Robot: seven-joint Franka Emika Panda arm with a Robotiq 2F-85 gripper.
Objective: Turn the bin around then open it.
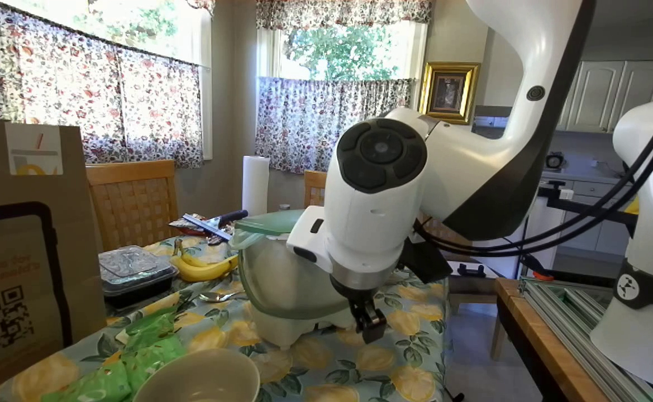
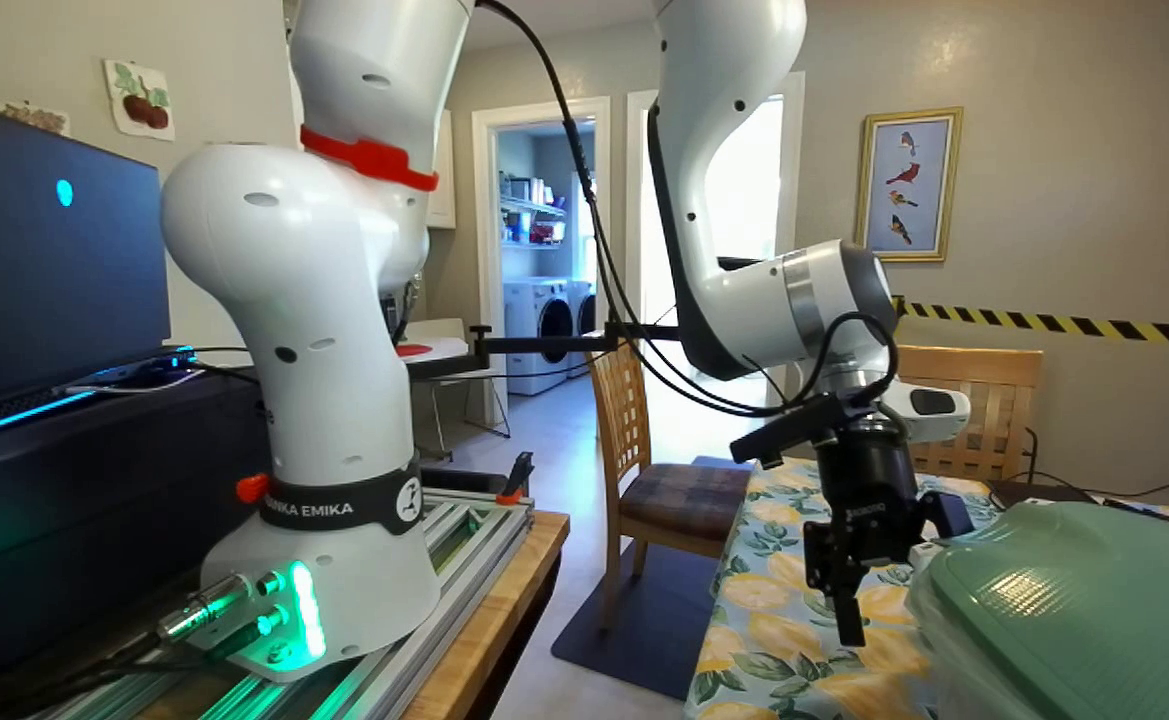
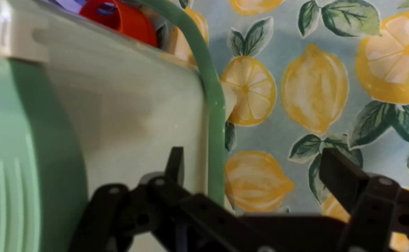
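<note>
While the gripper [image 3: 253,155] hangs spread wide near the green-lidded bin [image 1: 284,279], it should push gently so nothing tips.

The bin [image 1: 287,276], a tapered off-white plastic body edged by a curved green band [image 3: 216,129], stands upright on the patterned tablecloth [image 1: 407,346], a pale foot [image 1: 282,338] showing at its base. Its green lid [image 2: 1094,595] lies across the top, marked by parallel ridges [image 3: 19,203] in the wrist view, with a pale block [image 3: 19,38] at its edge.
</note>
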